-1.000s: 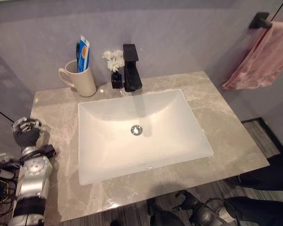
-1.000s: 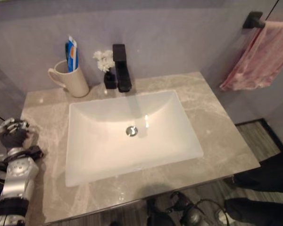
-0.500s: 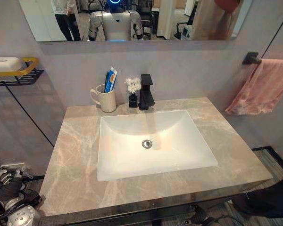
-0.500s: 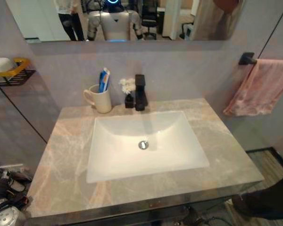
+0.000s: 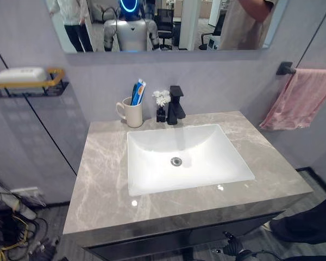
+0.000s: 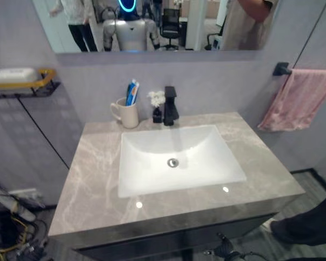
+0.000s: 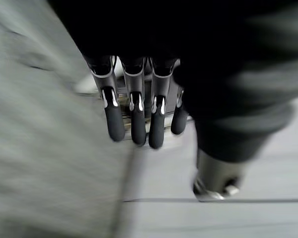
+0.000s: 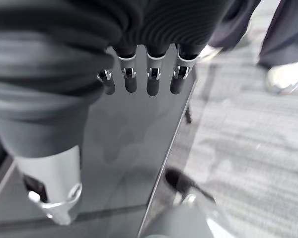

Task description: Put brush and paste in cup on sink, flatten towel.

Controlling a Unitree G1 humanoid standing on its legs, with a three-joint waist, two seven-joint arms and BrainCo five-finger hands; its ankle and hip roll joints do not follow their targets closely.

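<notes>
A cream cup (image 5: 133, 114) stands at the back left of the grey marble counter (image 5: 103, 179), beside the white sink (image 5: 185, 157). A blue toothbrush and a blue and white paste tube (image 5: 138, 92) stick up out of the cup. A pink towel (image 5: 301, 98) hangs bunched and creased from a black bar (image 5: 286, 68) on the right wall. My left hand (image 7: 134, 119) hangs with straight fingers and holds nothing. My right hand (image 8: 154, 82) is low beside the dark cabinet front (image 8: 124, 148), fingers relaxed and empty.
A black faucet (image 5: 176, 106) and a small vase of white flowers (image 5: 162, 103) stand behind the sink. A wire shelf with a soap dish (image 5: 24, 79) is on the left wall. A person's dark legs and shoes (image 8: 283, 74) stand on the floor at the right.
The whole picture has pulled back and up, so the camera moved. My left hand, seen earlier by the counter's left edge, has dropped to the bottom left edge of the eye views. Cup and towel have not moved.
</notes>
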